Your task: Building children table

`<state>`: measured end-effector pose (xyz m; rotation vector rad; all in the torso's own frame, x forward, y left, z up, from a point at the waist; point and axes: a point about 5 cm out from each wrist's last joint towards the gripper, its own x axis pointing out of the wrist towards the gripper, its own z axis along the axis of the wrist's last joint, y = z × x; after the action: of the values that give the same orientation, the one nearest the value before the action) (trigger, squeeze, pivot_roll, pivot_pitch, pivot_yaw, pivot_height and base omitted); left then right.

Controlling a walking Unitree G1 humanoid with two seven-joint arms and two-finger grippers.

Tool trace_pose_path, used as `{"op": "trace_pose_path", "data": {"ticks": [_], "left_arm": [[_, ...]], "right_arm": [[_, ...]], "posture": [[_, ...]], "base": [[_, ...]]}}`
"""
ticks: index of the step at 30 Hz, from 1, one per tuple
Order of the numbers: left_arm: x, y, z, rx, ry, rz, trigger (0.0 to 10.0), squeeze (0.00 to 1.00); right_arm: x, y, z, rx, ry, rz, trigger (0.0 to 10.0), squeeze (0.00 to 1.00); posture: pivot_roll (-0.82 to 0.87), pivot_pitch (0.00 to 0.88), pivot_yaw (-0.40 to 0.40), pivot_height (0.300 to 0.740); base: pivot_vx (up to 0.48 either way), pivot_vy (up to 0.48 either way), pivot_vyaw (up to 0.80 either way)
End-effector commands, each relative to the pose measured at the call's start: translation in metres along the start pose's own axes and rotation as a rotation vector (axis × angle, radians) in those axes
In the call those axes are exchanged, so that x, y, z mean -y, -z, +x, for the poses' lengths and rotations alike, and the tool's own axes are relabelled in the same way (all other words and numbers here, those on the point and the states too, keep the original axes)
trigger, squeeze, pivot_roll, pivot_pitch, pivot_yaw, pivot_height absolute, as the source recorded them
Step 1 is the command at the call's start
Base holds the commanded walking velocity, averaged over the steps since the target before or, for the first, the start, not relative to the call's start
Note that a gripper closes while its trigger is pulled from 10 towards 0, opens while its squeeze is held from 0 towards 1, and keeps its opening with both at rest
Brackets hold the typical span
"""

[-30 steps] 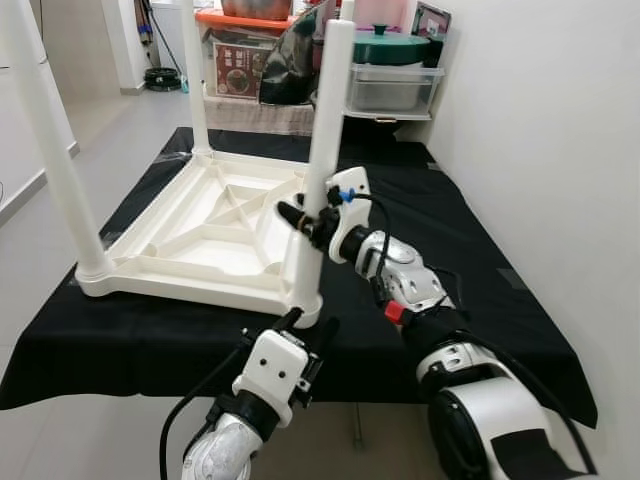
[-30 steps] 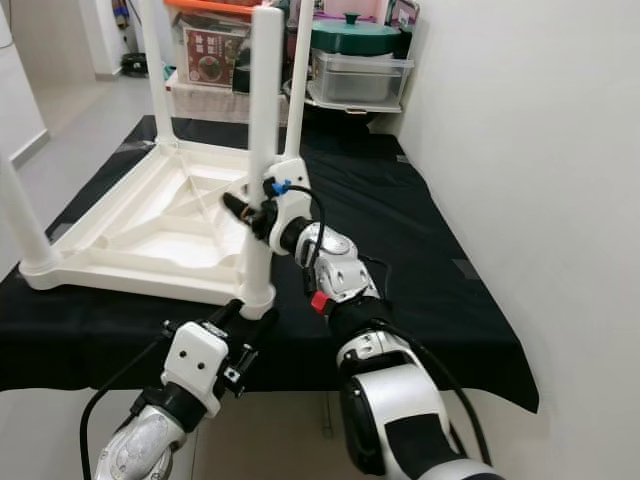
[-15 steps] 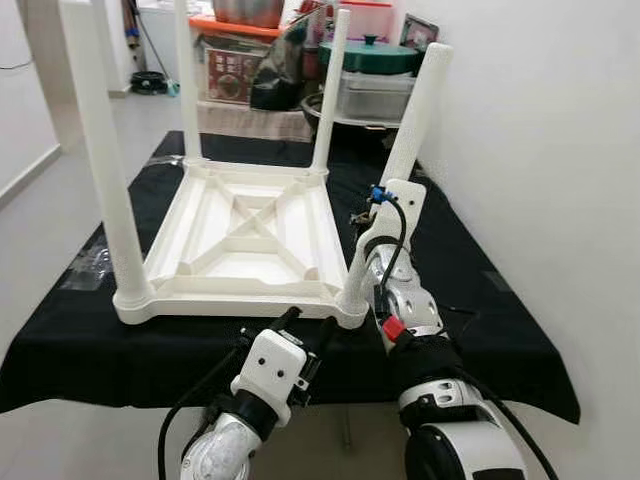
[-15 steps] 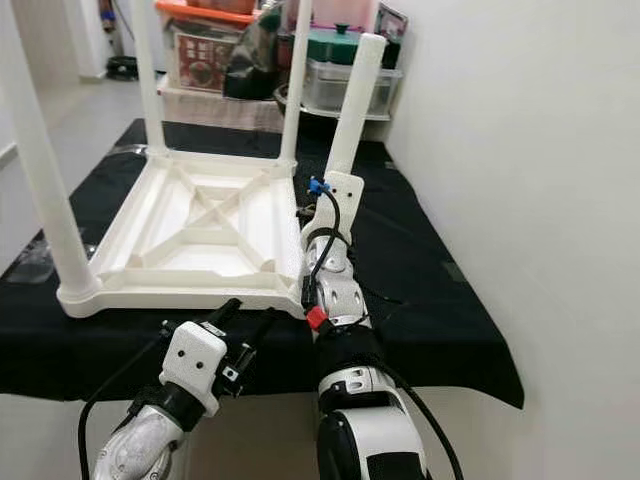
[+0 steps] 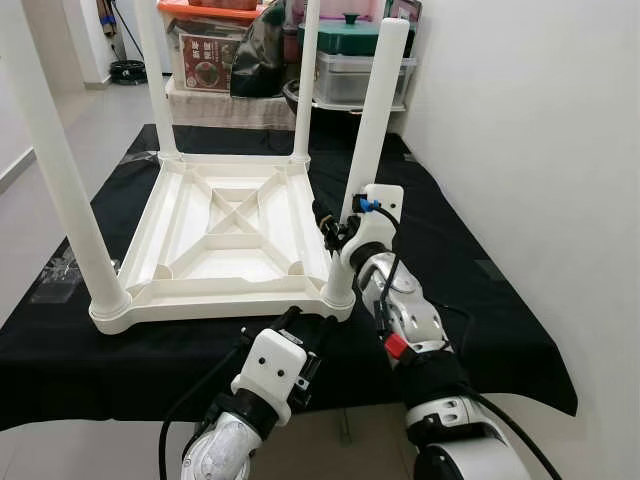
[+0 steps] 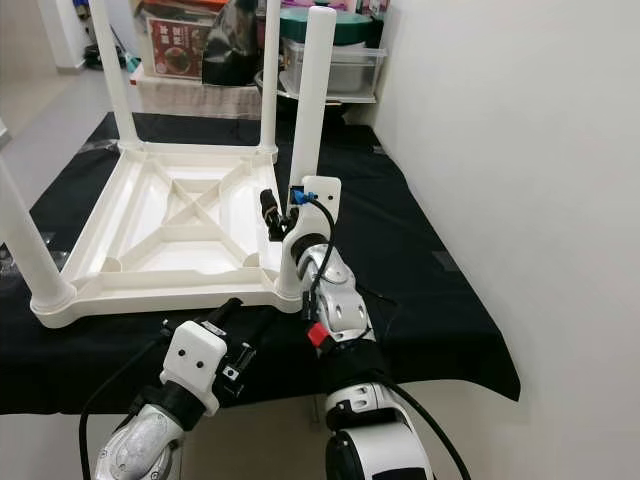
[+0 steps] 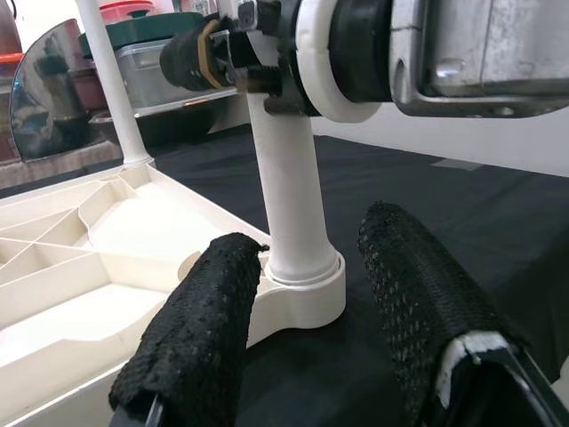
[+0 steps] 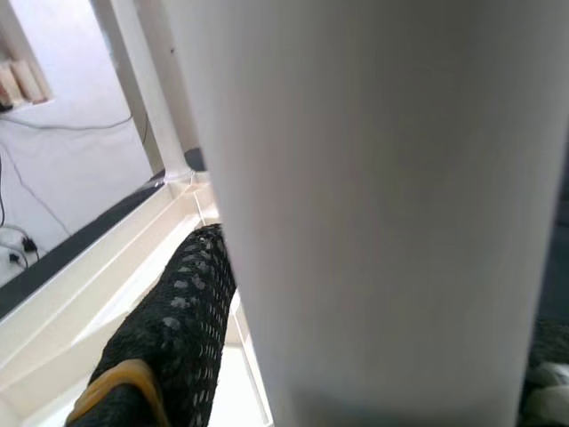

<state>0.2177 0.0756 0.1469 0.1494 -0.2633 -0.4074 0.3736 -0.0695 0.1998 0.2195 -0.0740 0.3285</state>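
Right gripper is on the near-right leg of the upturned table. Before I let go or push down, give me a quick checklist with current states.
1. Right gripper grips the near-right leg partway up: ok, its fingers lie against the leg.
2. Leg upright in its corner socket: ok, it looks vertical.
3. Leg fully seated in the socket: cannot tell from outside.
4. Left gripper open and free of the table: ok, its fingers sit either side of the socket base, just short of it.
5. All four legs fitted: ok, the tabletop lies upside down on the black cloth with a leg at each corner.
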Motion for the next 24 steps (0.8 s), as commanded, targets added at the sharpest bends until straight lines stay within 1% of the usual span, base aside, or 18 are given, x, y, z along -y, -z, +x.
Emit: {"op": "trace_pose_path", "data": {"ticks": [1, 5, 10, 12, 13, 14, 17, 18, 21, 24], "left_arm": [[0.002, 0.005, -0.001, -0.025, 0.009, 0.002, 10.0, 0.00], [0.001, 0.005, -0.001, -0.024, 0.008, -0.012, 10.0, 0.00], [0.001, 0.006, 0.000, -0.025, 0.008, -0.014, 10.0, 0.00], [0.000, 0.007, 0.000, -0.030, 0.008, -0.016, 10.0, 0.00], [0.000, 0.007, 0.000, -0.030, 0.008, -0.016, 10.0, 0.00], [0.000, 0.008, 0.000, -0.032, 0.009, -0.016, 10.0, 0.00], [-0.001, 0.008, 0.001, -0.033, 0.009, -0.014, 10.0, 0.00], [-0.001, 0.009, 0.001, -0.034, 0.008, -0.015, 10.0, 0.00], [-0.002, 0.010, 0.002, -0.035, 0.007, -0.015, 10.0, 0.00], [-0.004, 0.012, 0.003, -0.041, 0.008, -0.016, 10.0, 0.00]], "right_arm": [[-0.005, 0.010, -0.001, -0.042, -0.035, 0.003, 10.0, 0.00], [0.001, 0.011, -0.006, -0.047, -0.037, -0.017, 10.0, 0.00], [0.000, 0.009, -0.011, -0.031, -0.070, -0.002, 10.0, 0.00], [0.003, 0.008, -0.021, -0.007, -0.086, 0.002, 10.0, 0.00], [0.003, 0.008, -0.021, -0.007, -0.086, 0.002, 10.0, 0.00], [0.004, 0.007, -0.025, 0.001, -0.093, 0.000, 10.0, 0.00], [0.007, 0.003, -0.028, 0.020, -0.089, -0.014, 10.0, 0.00], [0.007, -0.002, -0.030, 0.040, -0.099, -0.026, 10.0, 0.00], [0.006, -0.005, -0.030, 0.051, -0.109, -0.032, 10.0, 0.00], [0.007, -0.017, -0.032, 0.094, -0.113, -0.071, 10.0, 0.00]], "posture": [[0.08, 0.000, -0.106, 0.740], [0.08, 0.000, -0.105, 0.740], [0.08, 0.000, -0.105, 0.740], [0.07, 0.000, -0.099, 0.740], [0.07, 0.000, -0.099, 0.740], [0.07, 0.000, -0.100, 0.740], [0.07, 0.000, -0.100, 0.740], [0.07, 0.000, -0.098, 0.740], [0.06, 0.000, -0.095, 0.740], [0.06, 0.000, -0.090, 0.740]], "base": [[0.000, 0.000, 0.00], [0.000, 0.000, 0.00], [0.000, 0.000, 0.00], [0.000, 0.000, 0.00], [0.000, 0.000, 0.00], [0.000, 0.000, 0.00], [0.000, 0.000, 0.00], [0.000, 0.000, 0.00], [0.000, 0.000, 0.00], [0.000, 0.000, 0.00]]}}
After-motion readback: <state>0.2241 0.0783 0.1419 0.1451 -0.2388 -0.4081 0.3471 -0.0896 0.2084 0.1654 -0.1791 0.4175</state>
